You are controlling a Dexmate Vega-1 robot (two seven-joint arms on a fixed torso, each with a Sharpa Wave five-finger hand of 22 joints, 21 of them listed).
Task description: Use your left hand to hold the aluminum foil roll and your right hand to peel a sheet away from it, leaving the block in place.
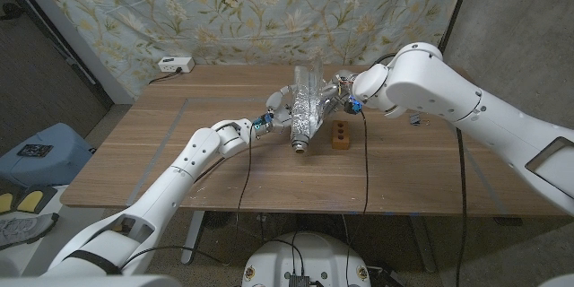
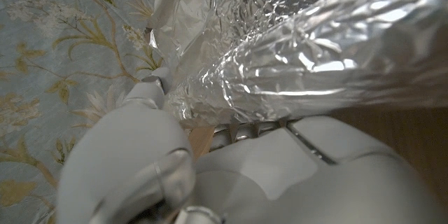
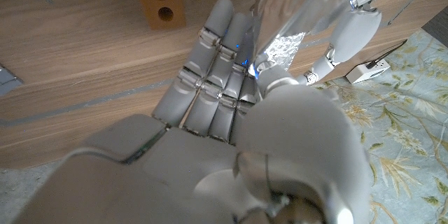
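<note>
Fingers, left hand (image 1: 275,113): open against crinkled silver aluminium foil roll (image 1: 305,117), steadying it.
Fingers, right hand (image 1: 344,90): pinching raised foil sheet (image 1: 309,79), peeling.
Orange-brown wooden block (image 1: 340,134): tabletop (image 1: 179,143), roll's 3 o'clock.

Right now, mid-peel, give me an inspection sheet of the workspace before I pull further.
Surface: wooden table, bare wood around the work.
Job's things: aluminum foil roll lies mid-table, a crinkled sheet raised from it; wooden block with three holes beside the roll, apart from it.
Clutter: nothing seen.
Hands: left hand steadies the roll; right hand at the sheet's edge, thumb against the foil.
Cables: thin black cables hang from both wrists across the table.
Surroundings: floral curtain behind; white power strip at the far edge.
</note>
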